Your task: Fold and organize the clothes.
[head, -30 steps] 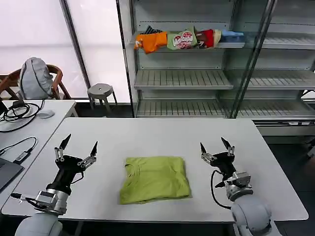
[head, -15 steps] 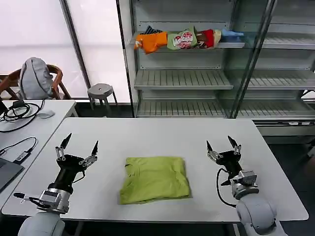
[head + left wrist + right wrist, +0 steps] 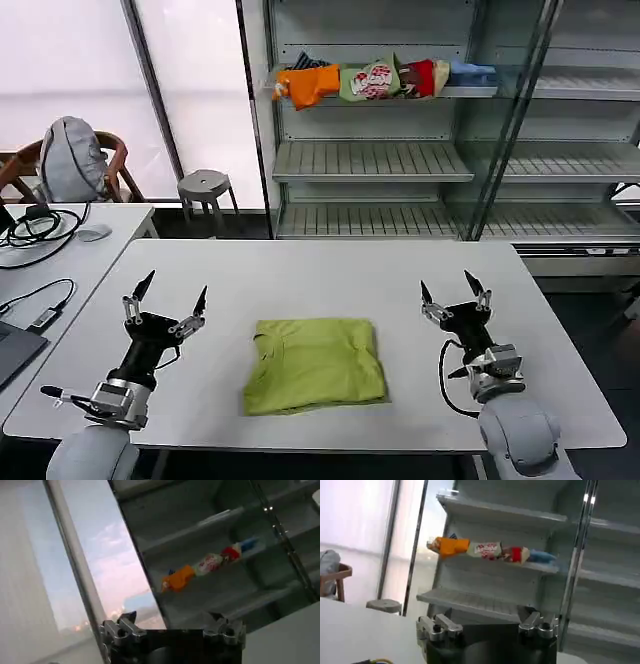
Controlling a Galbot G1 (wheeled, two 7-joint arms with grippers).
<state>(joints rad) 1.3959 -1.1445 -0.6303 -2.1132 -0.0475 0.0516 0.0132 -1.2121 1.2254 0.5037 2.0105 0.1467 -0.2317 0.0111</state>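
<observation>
1. Head view: the lime-green T-shirt (image 3: 315, 364) lies folded into a compact rectangle on the white desk (image 3: 330, 270), its collar toward the robot's left, about midway between the two arms. The left end effector (image 3: 165, 300) is raised off the desk well to the shirt's left, fingers spread apart and pointing forward, holding nothing. The right end effector (image 3: 455, 298) stands the same way on the other side, fingers apart and empty. The shirt looks folded, so the remaining step is probably moving it. The lower-left corner looks a little loose; a grasp on the top layer alone could peel the fold open. Both end effectors point forward, so each arm must tilt its fingers before reaching down, and a low sweep could drag the bundle toward the near desk edge.

2. Left wrist view: the left end effector's finger bases (image 3: 120, 630) sit wide apart against the window and the shelving unit (image 3: 220, 517), where a row of bundled garments (image 3: 207, 565) lies. If the shirt is to join that row, the far reach could let a weakly pinched bundle sag.

3. Right wrist view: the right end effector's finger bases (image 3: 540, 625) are likewise wide apart, facing the same shelf of bundles (image 3: 487, 550). The shelf's upright posts might catch an arm.
</observation>
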